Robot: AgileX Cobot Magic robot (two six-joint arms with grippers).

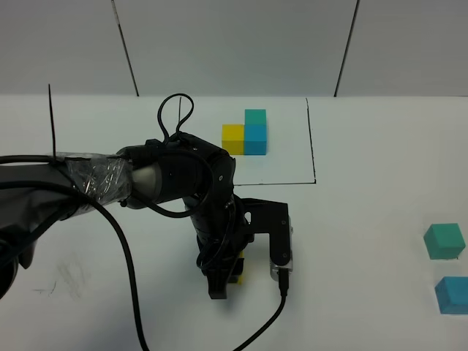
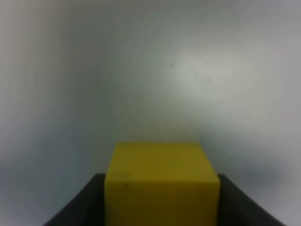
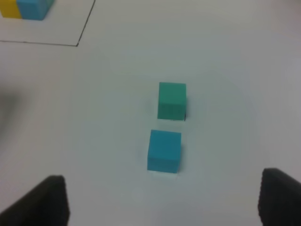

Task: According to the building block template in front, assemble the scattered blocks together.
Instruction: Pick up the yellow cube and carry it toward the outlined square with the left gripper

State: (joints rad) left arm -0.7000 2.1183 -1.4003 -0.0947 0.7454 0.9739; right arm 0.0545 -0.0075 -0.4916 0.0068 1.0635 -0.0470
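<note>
Yellow cube (image 2: 162, 183) sits pinched between my left gripper's (image 1: 229, 282) narrowed jaws, and from the high camera I see only a sliver behind the arm (image 1: 110, 183).

A: Template?
B: Building block template (image 1: 245, 131), far middle of the table (image 1: 365, 219). Yellow joined to blue, teal-green right behind the blue, thin black line beside it.
A: Loose cubes?
B: Yellow cube (image 2: 162, 165) pinched between the left pincer (image 2: 162, 200) fingers, near middle. Teal-green cube (image 1: 444, 241) and blue cube (image 1: 453, 295) flat at far right, near each other but apart, teal-green farther back.
</note>
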